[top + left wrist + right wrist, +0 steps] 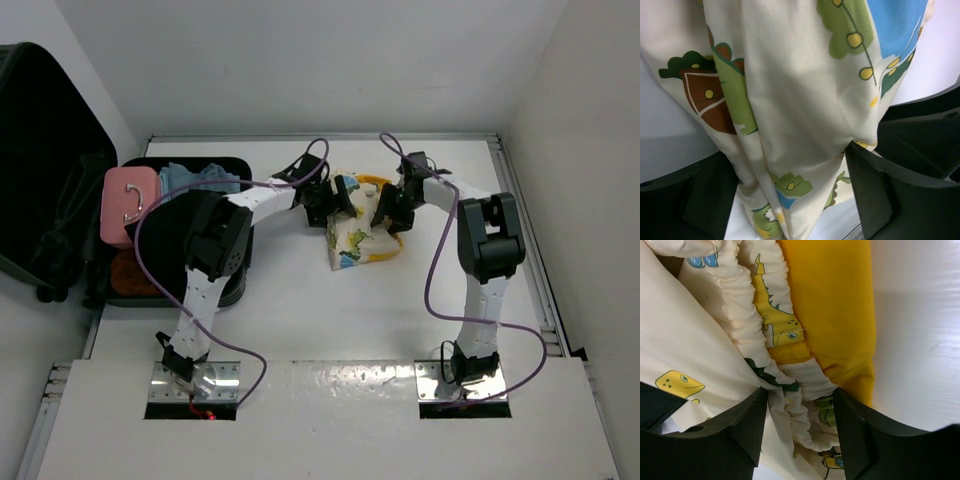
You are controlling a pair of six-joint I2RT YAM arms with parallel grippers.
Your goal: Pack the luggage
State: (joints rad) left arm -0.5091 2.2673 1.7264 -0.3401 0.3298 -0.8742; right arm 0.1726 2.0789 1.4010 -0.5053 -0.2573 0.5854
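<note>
One black suitcase (40, 150), one pink vanity case (128, 205), one dinosaur-print garment (358, 243) — and two arms (215, 245) (488, 240).

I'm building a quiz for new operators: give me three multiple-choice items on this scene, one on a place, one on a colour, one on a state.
1. Where is the printed cloth? A) on a chair B) on the table C) on the floor
2. What colour is the small case in the luggage? A) pink B) green C) white
3. The luggage is: A) zipped shut B) open C) lying face down

Answers: 1 B, it lies on the white table; 2 A, pink against the black lining; 3 B, its lid stands raised, contents showing.
</note>
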